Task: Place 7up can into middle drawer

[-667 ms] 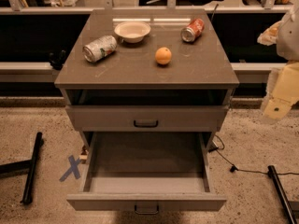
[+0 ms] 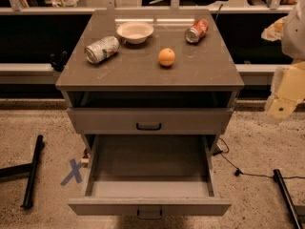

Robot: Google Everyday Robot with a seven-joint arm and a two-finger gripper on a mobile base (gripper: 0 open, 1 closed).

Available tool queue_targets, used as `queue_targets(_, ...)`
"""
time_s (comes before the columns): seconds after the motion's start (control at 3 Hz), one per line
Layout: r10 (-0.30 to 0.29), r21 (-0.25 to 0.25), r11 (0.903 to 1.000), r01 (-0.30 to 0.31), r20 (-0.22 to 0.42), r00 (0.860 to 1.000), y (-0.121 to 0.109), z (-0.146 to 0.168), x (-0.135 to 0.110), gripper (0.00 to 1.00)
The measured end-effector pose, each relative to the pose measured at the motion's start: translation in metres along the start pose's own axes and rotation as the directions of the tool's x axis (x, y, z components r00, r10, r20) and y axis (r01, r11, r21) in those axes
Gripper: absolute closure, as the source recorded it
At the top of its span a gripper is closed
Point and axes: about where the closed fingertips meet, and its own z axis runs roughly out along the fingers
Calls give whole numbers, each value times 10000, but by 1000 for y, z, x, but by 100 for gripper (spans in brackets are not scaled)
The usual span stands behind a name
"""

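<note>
Pale and blocky, the gripper (image 2: 284, 99) hangs in the air at the right edge, out past the side of the cabinet (image 2: 143, 75) and higher than its top. It touches nothing, and I cannot tell if it is spread or pressed together.

Closest to it on the cabinet top is the red can (image 2: 197, 30), lying on its side near the back right. Next comes the orange (image 2: 167, 57), close to the middle. Behind that sits the white bowl (image 2: 135, 31). The 7up can (image 2: 101, 49) is farthest away, lying on its side on the left part of the top, near the bowl.

Under the top, the upper drawer (image 2: 148, 120) shows its grey front and dark handle. Below it the middle drawer (image 2: 147, 206) is pulled far out toward the front. A blue X (image 2: 72, 171) is on the floor to its left, and a black cord (image 2: 248, 174) lies to its right.
</note>
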Motion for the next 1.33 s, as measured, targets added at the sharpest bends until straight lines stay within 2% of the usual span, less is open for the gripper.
queue_targets(0.33,-1369,388,9900,1359,259,9902,-14,-3,-41,0)
queue_targets(0.67,-3287,458,9441,3264,561,9428,-28,7,-109,0)
queue_targets(1.0,-4428,509,8966,4400,1268,8876,-33,25,-174,0)
queue_targets(1.33,-4428,510,8966,4400,1268,8876,-33,25,-174,0)
